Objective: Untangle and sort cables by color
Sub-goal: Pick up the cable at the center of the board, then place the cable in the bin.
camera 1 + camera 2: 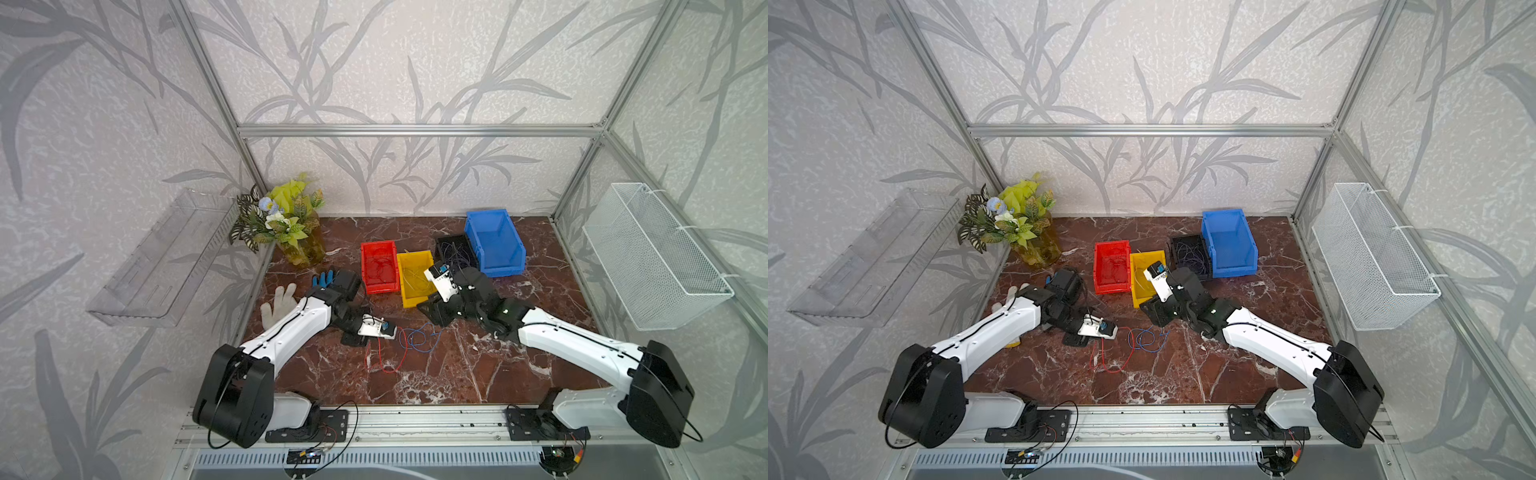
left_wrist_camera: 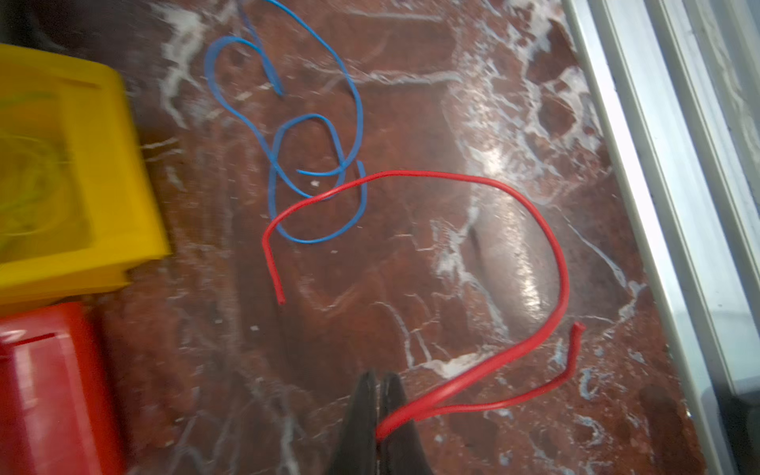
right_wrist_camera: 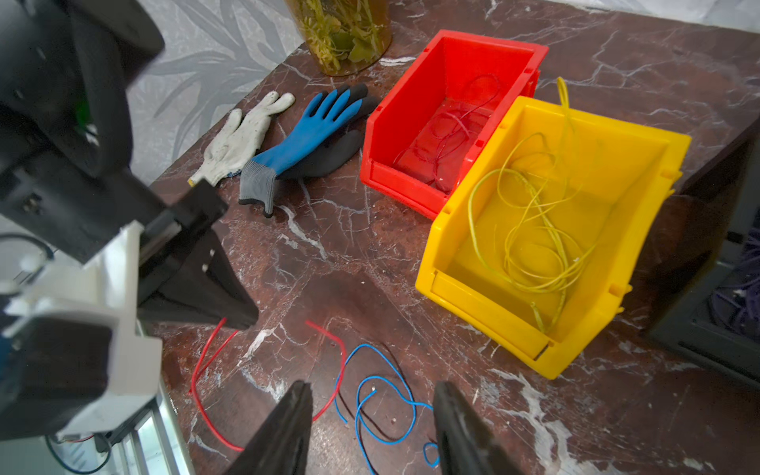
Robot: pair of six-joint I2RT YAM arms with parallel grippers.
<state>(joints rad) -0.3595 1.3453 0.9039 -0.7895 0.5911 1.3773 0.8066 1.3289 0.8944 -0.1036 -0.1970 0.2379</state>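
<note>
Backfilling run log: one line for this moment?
left hand: shut on red cable | right hand: open, near blue cable | red crosses blue on tabletop

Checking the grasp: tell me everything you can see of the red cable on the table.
The red cable is a thin, glossy, flexible wire. The left claw is shut on a bend in it, so two strands leave: a short one ending nearby, a long one curving in a wide loop over the marble table. That loop crosses the blue cable; both ends are free.
</note>
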